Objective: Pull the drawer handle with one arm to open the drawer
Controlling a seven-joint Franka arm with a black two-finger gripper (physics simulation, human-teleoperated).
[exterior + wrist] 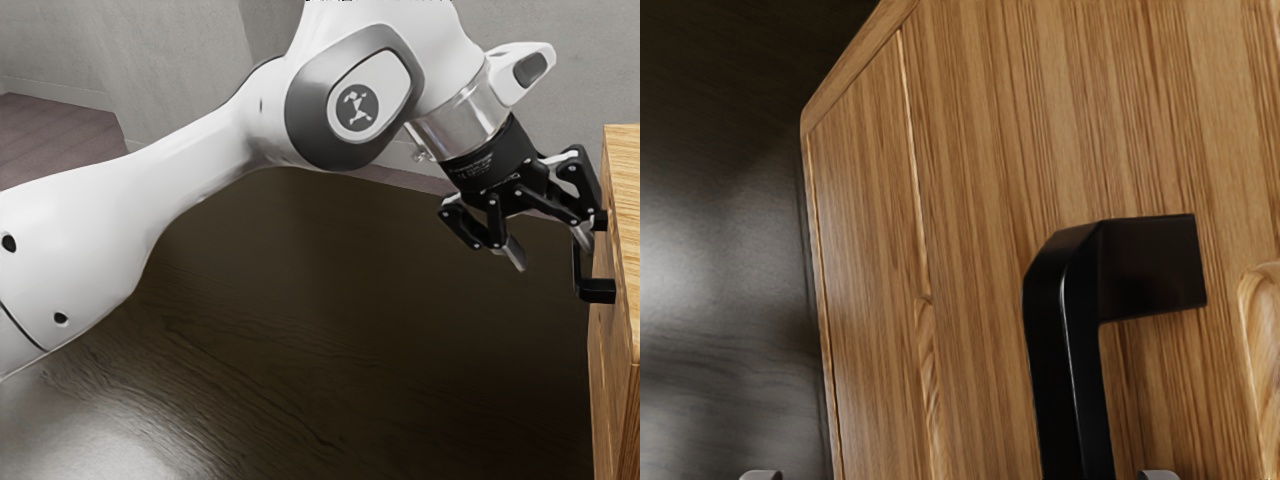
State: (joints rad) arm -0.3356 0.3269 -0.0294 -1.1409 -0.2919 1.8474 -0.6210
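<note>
So, quick rundown. The white seven-joint robot arm point(150, 220) comes in from the exterior view's left and reaches over the dark wood-grain table point(300, 340) toward the exterior view's right. Its black two-finger gripper point(548, 250) sits right up against the front of the light oak wooden drawer cabinet point(622, 340), which stands at the far right edge of that view.

The thing that matters, the black bar-shaped drawer handle point(596, 289), is mounted level on the cabinet's front face and stands off it on a short bracket. The jaws are spread wide. One finger hangs out over the table, well clear of the cabinet, and the other is just beside one end of the handle. From this angle I can't tell if that one actually touches it.

From the wrist view, the handle point(1070, 380) runs down between two grey fingertips point(760, 475), sitting closer to one of them than the other. The oak front point(980, 150) is close behind it, with the panel seams visible and the dark table point(720, 300) off to the side. Whether the drawer has slid out at all, I honestly can't tell.
</note>
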